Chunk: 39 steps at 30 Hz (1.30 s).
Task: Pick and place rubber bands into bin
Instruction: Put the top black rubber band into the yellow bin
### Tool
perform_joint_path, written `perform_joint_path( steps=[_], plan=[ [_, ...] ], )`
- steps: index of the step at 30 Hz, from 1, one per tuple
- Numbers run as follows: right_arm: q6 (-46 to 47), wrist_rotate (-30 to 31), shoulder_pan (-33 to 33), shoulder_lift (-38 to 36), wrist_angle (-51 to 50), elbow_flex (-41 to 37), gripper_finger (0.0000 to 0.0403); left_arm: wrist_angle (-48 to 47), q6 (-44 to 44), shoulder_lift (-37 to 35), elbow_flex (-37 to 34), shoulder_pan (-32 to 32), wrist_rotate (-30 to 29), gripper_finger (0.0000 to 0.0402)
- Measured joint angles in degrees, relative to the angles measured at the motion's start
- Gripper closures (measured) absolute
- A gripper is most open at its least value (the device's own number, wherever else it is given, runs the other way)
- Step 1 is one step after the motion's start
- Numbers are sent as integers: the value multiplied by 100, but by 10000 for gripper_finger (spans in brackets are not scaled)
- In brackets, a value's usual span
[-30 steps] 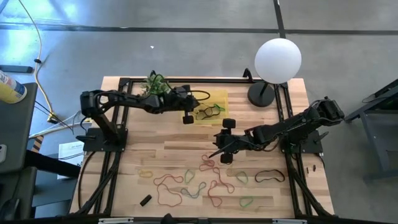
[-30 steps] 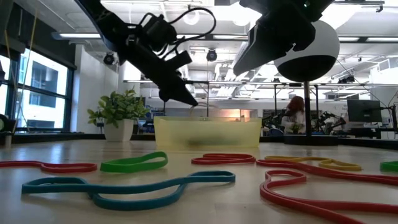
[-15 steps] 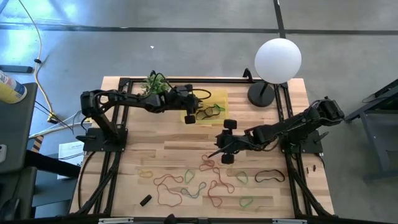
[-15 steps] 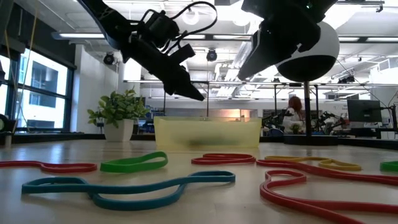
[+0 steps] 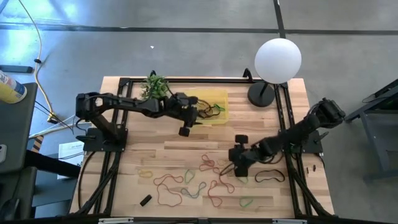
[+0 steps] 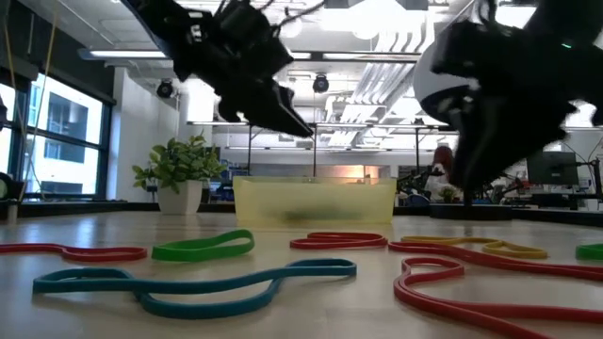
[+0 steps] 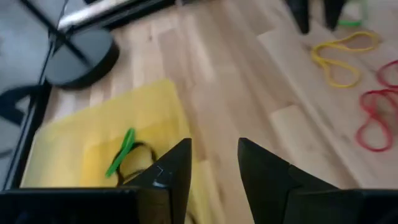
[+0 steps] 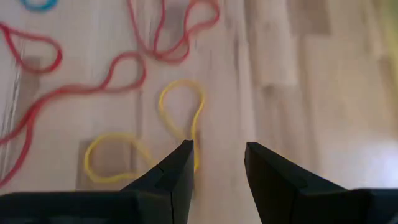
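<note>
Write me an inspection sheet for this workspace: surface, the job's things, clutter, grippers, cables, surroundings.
Surface: wooden table, bare between items.
Job's things: yellow bin at the far edge, holding a green band and a dark one; loose rubber bands in red, green, yellow, black and blue over the near half.
Clutter: small black block near the front left; potted plant beside the bin; white globe lamp at the far right corner.
Grippers: left gripper open, empty, at the bin's near left corner; right gripper open, empty, over a yellow band.
Cables: black wires on the left arm; yellow cord on the floor.
Surroundings: grey floor; open lab room behind.
</note>
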Motion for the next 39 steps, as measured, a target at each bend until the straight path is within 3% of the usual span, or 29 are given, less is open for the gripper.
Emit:
perform_joint_path(
  steps=[11,18,21,25,31,39],
  plan=[
    [669,239,736,-288,118,-300,269,-942,76,-572,0,-1225,-752,300],
    [1828,98,1408,-1150,-1460,-300,269,-1594,-369,-595,-3,-2206,-1486,300],
    [2594,-238,1783,-1423,-2195,-304,269,-1660,-627,-595,-54,-2614,-1947,300],
    [3307,-556,2226,-1503,-2505,-305,269,-1658,-847,-595,-57,-3033,-2375,298],
    [3922,-422,2679,-1423,-2693,-340,269,-1648,-1035,-595,-57,-3324,-2741,302],
    [4373,-669,2921,-961,-2588,-719,269,-1494,-1052,-593,-61,-3305,-2776,302]
  ],
)
